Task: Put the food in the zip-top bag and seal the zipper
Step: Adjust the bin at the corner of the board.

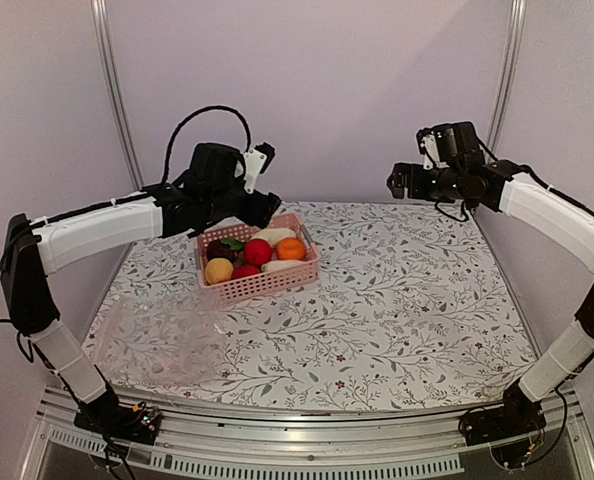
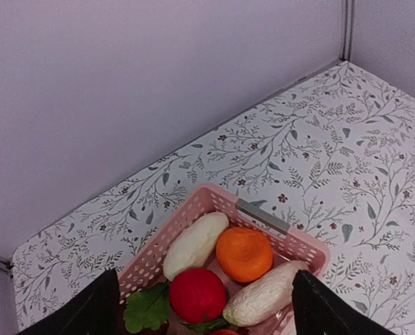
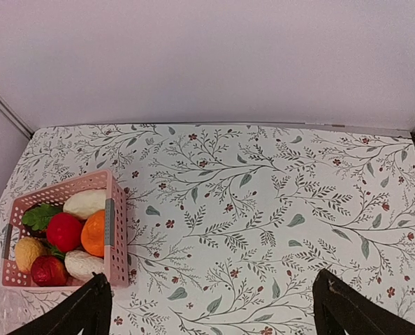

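Two arms poised: left fingers (image 2: 96, 310), open, hover over food (image 1: 258, 251) in the pink basket (image 1: 262, 288), likely to pick; right fingers (image 3: 82, 314), open, hang clear; zip-top bag (image 1: 162, 335) lies empty.

A pink plastic lattice basket (image 1: 262, 287) stands left of centre on the counter (image 1: 417, 300), which wears a white leaf-patterned cloth. Plain lilac walls (image 1: 357, 90) rise behind.

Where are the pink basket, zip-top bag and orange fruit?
pink basket (image 1: 263, 286): top external view, near lattice wall.
zip-top bag (image 1: 162, 345): top external view, middle of plastic.
orange fruit (image 2: 244, 252): left wrist view, upper face.
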